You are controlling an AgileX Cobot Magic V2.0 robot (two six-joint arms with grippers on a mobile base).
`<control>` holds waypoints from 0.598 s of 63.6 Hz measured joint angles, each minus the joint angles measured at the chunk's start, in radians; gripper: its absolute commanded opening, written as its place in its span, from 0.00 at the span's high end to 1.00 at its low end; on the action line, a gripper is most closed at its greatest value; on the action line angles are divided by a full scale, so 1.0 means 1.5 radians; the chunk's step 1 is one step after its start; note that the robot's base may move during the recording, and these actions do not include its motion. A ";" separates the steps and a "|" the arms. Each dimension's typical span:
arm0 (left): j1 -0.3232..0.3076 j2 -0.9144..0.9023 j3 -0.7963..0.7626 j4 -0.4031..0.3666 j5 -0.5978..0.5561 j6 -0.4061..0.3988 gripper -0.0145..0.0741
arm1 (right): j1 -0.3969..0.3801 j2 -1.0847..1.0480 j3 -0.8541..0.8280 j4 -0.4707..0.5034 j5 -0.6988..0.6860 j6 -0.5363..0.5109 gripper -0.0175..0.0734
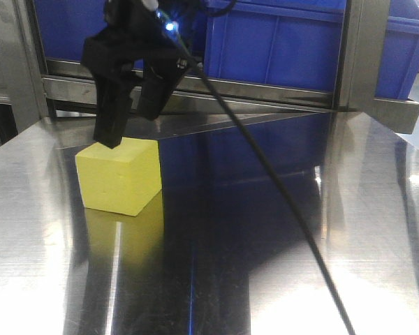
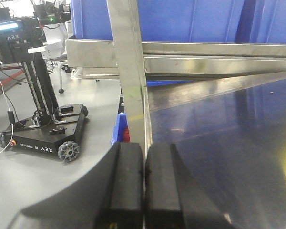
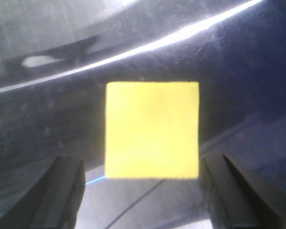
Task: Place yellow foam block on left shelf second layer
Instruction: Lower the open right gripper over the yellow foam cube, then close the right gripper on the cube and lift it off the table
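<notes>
The yellow foam block (image 1: pixel 119 178) sits on the steel desk (image 1: pixel 279 230), in front of the blue bins (image 1: pixel 279 42). The right gripper (image 1: pixel 129 124) hangs just above the block, its fingers (image 3: pixel 64 191) spread wider than the block. The left gripper (image 2: pixel 144 157) has its 2 fingers pressed together on nothing, beside a steel post (image 2: pixel 128 71) left of the block.

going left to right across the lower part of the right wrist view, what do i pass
black finger → yellow foam block → second black finger
</notes>
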 measured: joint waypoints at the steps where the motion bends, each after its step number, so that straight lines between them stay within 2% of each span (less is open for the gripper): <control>1: 0.000 0.000 0.000 0.000 0.000 0.000 0.68 | 0.000 0.002 0.000 0.000 -0.002 0.000 0.18; 38: 0.000 0.000 0.000 0.000 0.000 0.000 0.68 | 0.000 0.073 -0.007 0.010 -0.065 -0.011 0.18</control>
